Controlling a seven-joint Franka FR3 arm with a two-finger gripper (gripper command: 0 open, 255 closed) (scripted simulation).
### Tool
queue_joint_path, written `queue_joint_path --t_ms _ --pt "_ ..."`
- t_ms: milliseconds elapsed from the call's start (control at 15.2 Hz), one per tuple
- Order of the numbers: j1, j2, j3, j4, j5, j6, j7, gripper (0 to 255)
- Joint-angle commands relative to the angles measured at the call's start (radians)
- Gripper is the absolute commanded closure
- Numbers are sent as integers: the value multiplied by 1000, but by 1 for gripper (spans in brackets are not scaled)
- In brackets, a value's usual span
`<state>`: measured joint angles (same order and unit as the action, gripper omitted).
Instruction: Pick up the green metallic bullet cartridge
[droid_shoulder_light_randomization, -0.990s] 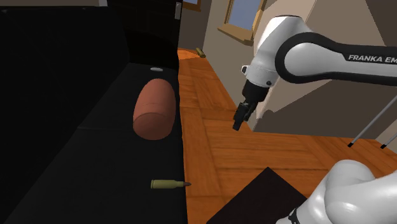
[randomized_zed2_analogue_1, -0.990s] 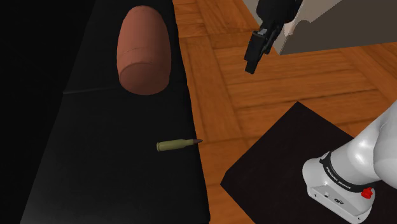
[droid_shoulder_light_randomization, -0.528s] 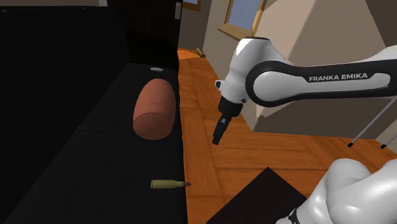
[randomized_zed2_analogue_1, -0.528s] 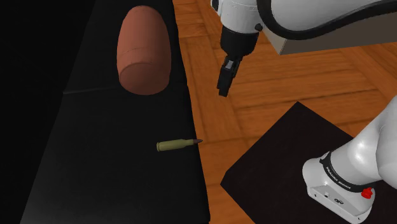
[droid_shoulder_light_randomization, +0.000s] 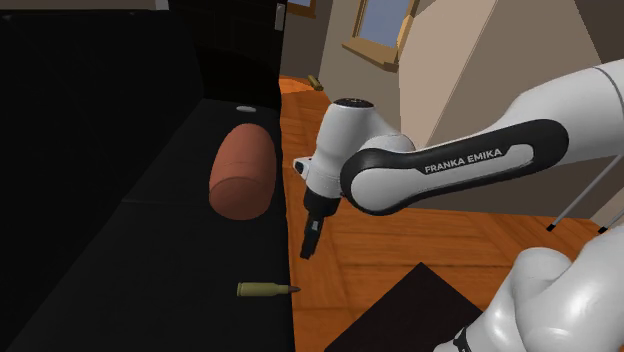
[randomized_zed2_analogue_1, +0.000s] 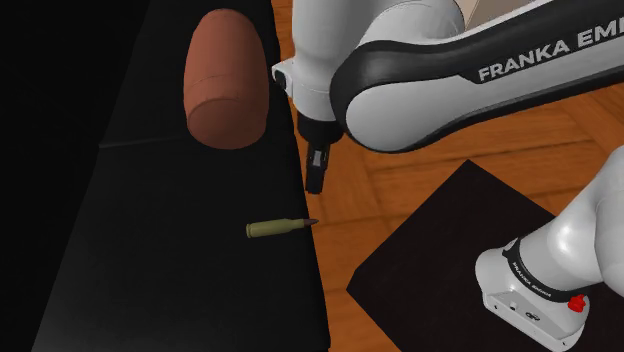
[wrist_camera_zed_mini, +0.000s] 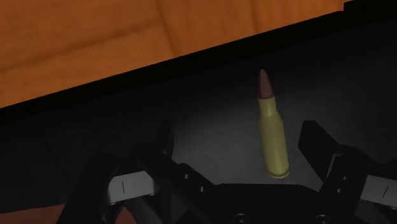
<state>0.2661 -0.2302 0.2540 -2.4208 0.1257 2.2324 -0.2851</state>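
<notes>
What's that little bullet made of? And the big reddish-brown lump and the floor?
The small olive-gold bullet cartridge looks like metal, maybe brass: smooth casing with a soft sheen, duller reddish-brown tip. The big reddish-brown rounded lump is matte and plain; I can't tell its material. The orange-brown plank floor looks like wood, with grain and seams.

An olive cartridge (randomized_zed2_analogue_1: 279, 228) is lying on the black surface (randomized_zed2_analogue_1: 150, 260), its tip pointing toward three o'clock. The gripper (randomized_zed2_analogue_1: 315, 184) is hovering near its one o'clock, and a brown rounded lump (randomized_zed2_analogue_1: 226, 78) is sitting farther off at eleven.
</notes>
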Motion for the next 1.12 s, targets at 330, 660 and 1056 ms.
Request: queue_joint_path --t_ms 330,660,1056 --pt "59 204 69 46 -55 171 -74 0" --pt "76 294 84 52 -97 253 -76 0" --pt "79 345 79 40 -124 315 -59 0"
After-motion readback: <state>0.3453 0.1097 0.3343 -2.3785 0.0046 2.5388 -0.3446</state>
